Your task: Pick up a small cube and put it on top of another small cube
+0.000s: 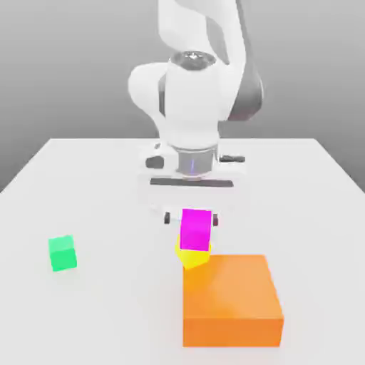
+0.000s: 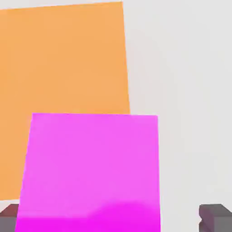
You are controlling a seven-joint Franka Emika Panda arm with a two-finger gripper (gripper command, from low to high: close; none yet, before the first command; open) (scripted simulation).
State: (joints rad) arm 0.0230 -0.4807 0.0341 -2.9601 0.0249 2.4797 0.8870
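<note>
The small magenta cube [image 1: 196,229] rests on top of the small yellow cube [image 1: 192,258], slightly tilted, right by the far corner of the orange block. My gripper [image 1: 191,217] hangs just above and behind the magenta cube, open. In the hand view the magenta cube [image 2: 93,167] lies between my grey fingertips [image 2: 215,217], with a clear gap on one side, so the fingers do not press it. The yellow cube is hidden under the magenta one in the hand view.
A large flat orange block [image 1: 232,299] [image 2: 63,81] sits right beside the stack, toward the front of the white table [image 1: 107,185]. A small green cube [image 1: 63,253] stands apart at the exterior view's left.
</note>
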